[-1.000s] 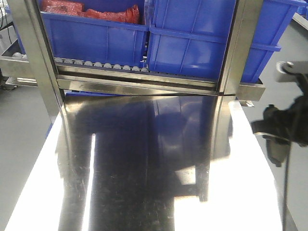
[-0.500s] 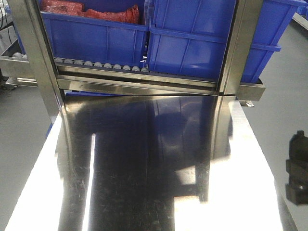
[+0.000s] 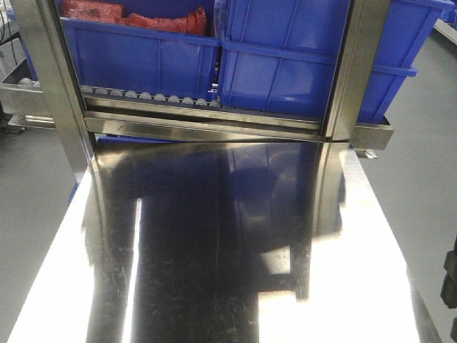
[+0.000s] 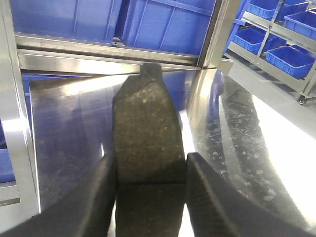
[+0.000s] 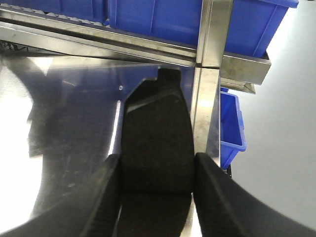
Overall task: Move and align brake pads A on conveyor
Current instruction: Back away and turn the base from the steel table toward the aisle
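Left wrist view: the left claw (image 4: 150, 170) is closed and empty, held over the steel worktop (image 4: 69, 128). The closed claw's long axis runs from 6 to 12 o'clock, with its far end toward the rack (image 4: 108, 52). Right wrist view: the right claw (image 5: 157, 173) is closed and empty, and also points to 12 o'clock. In the front view, at 11 o'clock, a blue bin (image 3: 143, 61) holds red packets (image 3: 136, 18).

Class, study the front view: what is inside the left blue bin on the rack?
Crumpled red material shows above the rim of the left blue bin. What it is cannot be told, and the bin's wall hides everything lower inside.
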